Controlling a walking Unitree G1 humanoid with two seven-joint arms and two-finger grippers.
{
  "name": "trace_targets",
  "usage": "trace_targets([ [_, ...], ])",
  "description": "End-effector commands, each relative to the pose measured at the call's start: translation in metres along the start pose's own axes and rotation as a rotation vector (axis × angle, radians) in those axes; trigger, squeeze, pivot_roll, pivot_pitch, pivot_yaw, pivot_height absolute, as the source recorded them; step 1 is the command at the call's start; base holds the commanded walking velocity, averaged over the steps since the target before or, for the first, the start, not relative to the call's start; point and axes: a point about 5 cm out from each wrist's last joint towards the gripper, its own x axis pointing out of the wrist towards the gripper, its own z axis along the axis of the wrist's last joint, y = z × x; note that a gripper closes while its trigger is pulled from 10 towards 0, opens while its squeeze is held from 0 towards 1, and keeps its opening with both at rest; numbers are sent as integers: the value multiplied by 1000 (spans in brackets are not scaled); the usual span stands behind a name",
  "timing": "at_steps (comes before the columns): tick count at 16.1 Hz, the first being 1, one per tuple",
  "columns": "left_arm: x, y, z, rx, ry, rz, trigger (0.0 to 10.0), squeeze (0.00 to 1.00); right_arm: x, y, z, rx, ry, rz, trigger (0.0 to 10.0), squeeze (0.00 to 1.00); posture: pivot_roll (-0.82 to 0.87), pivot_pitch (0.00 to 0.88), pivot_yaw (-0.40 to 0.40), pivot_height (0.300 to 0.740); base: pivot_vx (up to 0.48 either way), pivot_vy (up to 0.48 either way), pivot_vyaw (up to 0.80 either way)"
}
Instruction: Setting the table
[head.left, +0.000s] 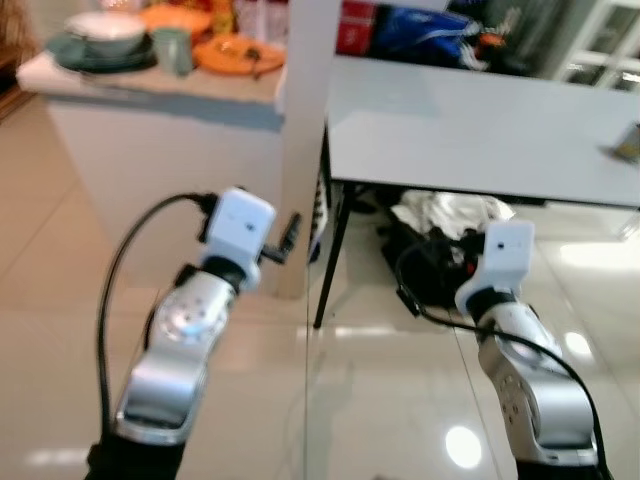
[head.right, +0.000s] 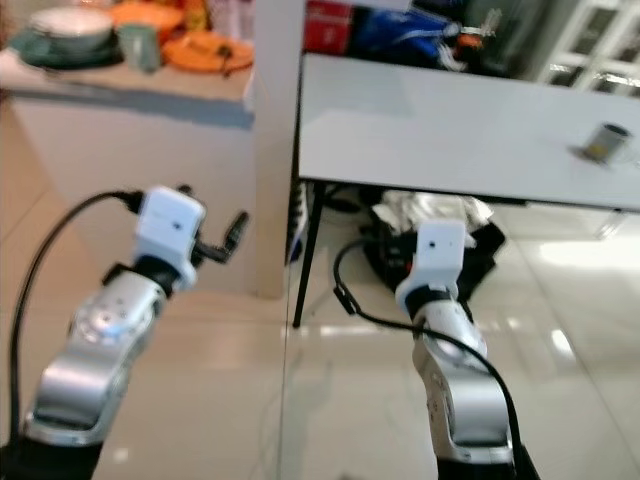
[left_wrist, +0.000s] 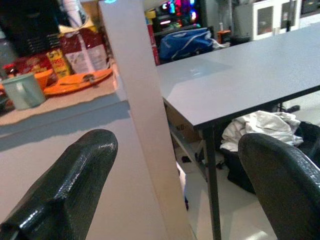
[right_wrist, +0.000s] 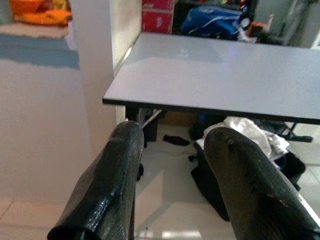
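I'm on the approach here, nothing picked up yet: both arms are raised in front of me over the tiled floor, and the grey table (head.left: 480, 130) ahead is bare apart from one small can-like thing (head.right: 606, 142) at its far right edge. The dishes I need sit on the counter (head.left: 150, 85) to my left, beyond the white pillar (head.left: 305, 150). I count one stack of greenish plates with a bowl on top (head.left: 100, 40), one green mug (left_wrist: 22, 91) and two orange dishes (head.left: 238, 55); packets behind are too blurred to count. Left gripper (left_wrist: 175, 190) has its fingers spread wide, empty. Right gripper (right_wrist: 172, 185) is parted too, narrower, holding nothing. Next, I judge, I turn left and close on the counter to reach the mug or plates
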Motion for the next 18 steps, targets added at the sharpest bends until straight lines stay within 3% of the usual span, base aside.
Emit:
trace_targets([
  [1, 2, -8, 3, -9, -9, -26, 10000, 0, 0, -7, 2, -26, -9, -16, 10000, 0, 43, 16, -56, 740, 0, 480, 0],
  [5, 1, -2, 8, -81, -30, 52, 10000, 0, 5, -3, 4, -102, -15, 1, 10000, 0, 47, 12, -62, 740, 0, 213, 0],
  [7, 2, 2, 12, -56, -65, 77, 10000, 0, 8, 3, 9, -107, -30, 60, 10000, 0, 48, 12, -65, 740, 0, 0, 0],
  [9, 1, 4, 14, -62, -72, 77, 10000, 0, 10, 7, 11, -135, -38, 92, 10000, 0, 48, 12, -65, 740, 319, 0, 0],
  [14, 0, 1, 13, -23, -63, 34, 10000, 0, 13, 5, 19, -179, -98, 62, 10000, 0, 44, 17, -59, 740, 472, 0, 800],
  [18, 2, -2, 14, -17, -68, 18, 10000, 0, 14, 3, 21, -157, -109, 50, 10000, 0, 41, 20, -54, 740, 480, 0, 0],
])
